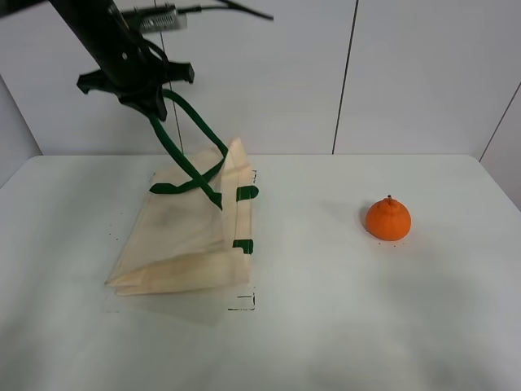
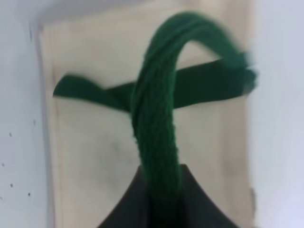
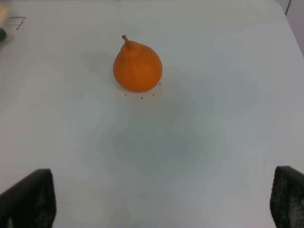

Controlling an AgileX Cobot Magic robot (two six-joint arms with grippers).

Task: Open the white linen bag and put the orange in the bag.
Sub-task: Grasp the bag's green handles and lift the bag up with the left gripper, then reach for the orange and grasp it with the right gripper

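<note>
Hanging from the left arm [image 1: 104, 37], whose jaws are clenched on one green handle [image 1: 181, 122] above the far left of the table [image 1: 342, 326], the white linen bag [image 1: 183, 236] is only partly raised. The taut strap draws the far corner of its mouth edge up into a peak, while most of the cream cloth lies slack on the table. The left wrist view shows that strap running thick out of the dark jaws, with a second green strap [image 2: 199, 83] lying loose across the cloth beneath it. The edge bearing the green tabs [image 1: 244, 244] faces the right side of the table. That is where the orange [image 1: 387, 219] sits, well apart from the bag, upright with its stem on top and touched by nothing. The right jaws are released, spread wide at the lower corners of the right wrist view, and the orange lies straight ahead of them, roughly centred between the two tips, with bare table between. The right arm does not show in the high view, yet it is judged the one to fetch the fruit, since the left is occupied with the handle. The coming move likely turns on this line: the orange is to the right and the bag mouth faces it, so the opening must gape wider toward that side before the fruit can go in.
</note>
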